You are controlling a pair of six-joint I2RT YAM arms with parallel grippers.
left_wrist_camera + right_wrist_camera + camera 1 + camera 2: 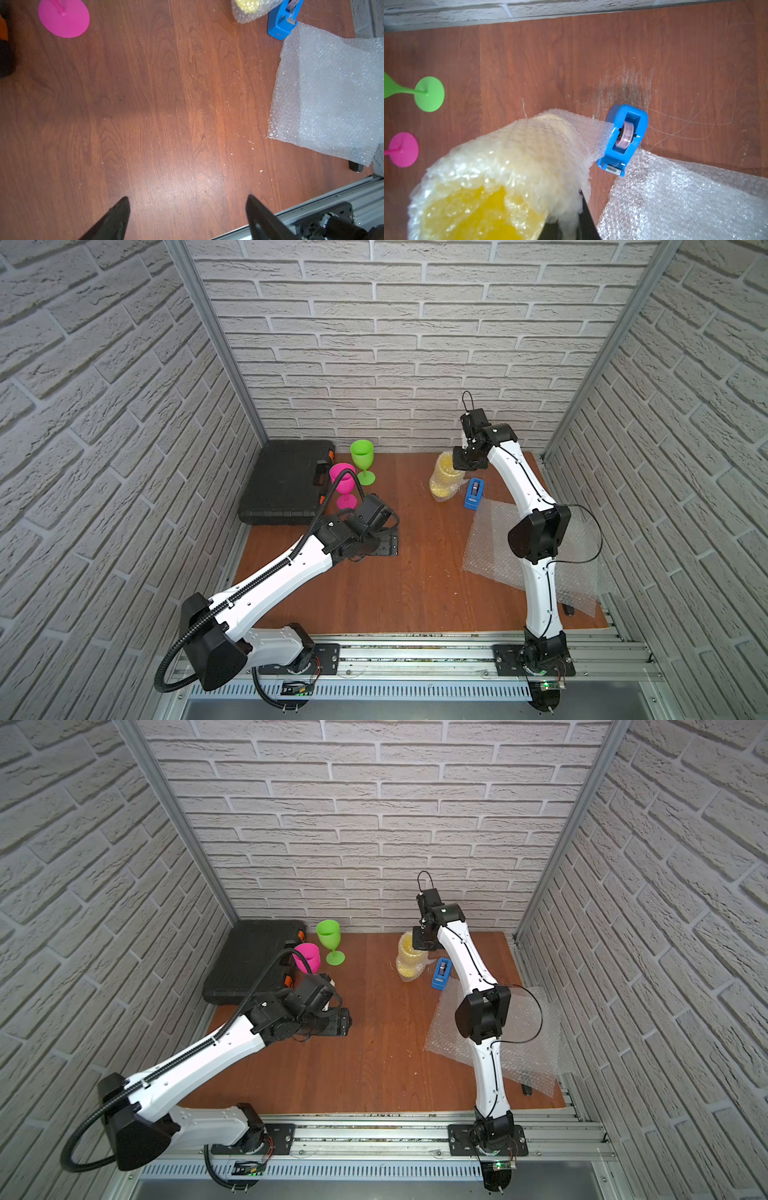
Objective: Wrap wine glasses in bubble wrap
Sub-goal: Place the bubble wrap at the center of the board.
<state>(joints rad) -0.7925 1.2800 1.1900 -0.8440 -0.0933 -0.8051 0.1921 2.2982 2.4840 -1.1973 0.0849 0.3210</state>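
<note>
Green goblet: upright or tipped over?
Upright: the green goblet stands on its round foot with the bowl opening upward, in both top views.

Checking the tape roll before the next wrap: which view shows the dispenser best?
Right wrist: the dispenser is close and sharp, its roll visible. In both top views it is small; the left wrist view cuts it off at the frame edge.

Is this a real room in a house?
Probably not. It looks like a robot test booth: brick-look walls in a metal frame, with a left arm and right arm bolted to a rail by a wooden table.
</note>
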